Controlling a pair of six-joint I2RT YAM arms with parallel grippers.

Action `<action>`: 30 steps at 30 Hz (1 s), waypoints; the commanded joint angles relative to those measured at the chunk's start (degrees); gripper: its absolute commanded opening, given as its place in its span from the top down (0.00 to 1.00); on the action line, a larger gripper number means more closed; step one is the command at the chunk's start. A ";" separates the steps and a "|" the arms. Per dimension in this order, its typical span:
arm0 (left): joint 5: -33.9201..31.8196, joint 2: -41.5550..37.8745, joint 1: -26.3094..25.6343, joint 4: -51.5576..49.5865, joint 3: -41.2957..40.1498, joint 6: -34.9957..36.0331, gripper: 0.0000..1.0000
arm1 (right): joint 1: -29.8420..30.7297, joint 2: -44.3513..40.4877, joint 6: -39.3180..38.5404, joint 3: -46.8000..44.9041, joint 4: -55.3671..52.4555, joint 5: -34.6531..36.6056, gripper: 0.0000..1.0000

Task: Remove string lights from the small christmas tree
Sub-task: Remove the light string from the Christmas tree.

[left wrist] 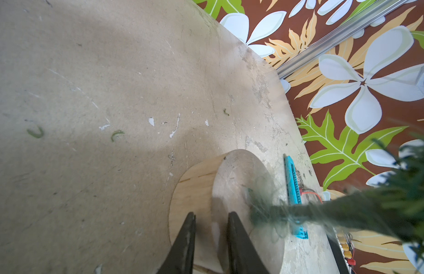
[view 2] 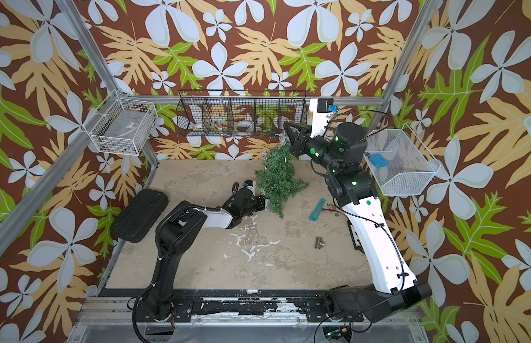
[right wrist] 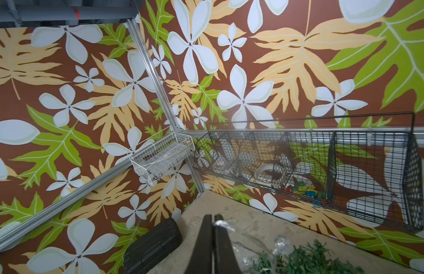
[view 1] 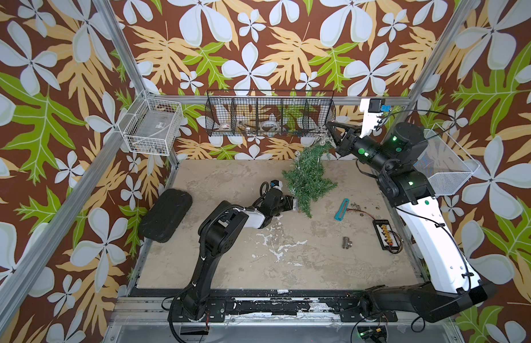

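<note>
Loud floral wallpaper rings a worn beige tabletop (view 1: 228, 267), and a long black wire basket (view 1: 320, 115) hangs on the back wall. Below the basket's end nearest the right arm, a small artificial christmas tree (view 1: 309, 178) with dark green bristly needles leans tilted, its tip up toward the basket.

I'd pull slowly along the line of the tip while the base is gripped firmly, so the bulbs don't snag on needles.

The left gripper (left wrist: 211, 214) clamps narrowly across the tree's round tan wooden base (left wrist: 196, 189). The right gripper (right wrist: 212, 217), just under the basket, is pinched fully together on the thin clear wire of the string lights (right wrist: 281, 243), whose round bulbs trail into the treetop.
</note>
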 commanded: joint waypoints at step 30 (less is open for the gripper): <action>-2.56 3.45 0.47 -24.60 1.86 1.78 0.76 | 13.15 0.55 -6.03 10.51 -3.65 -2.66 1.00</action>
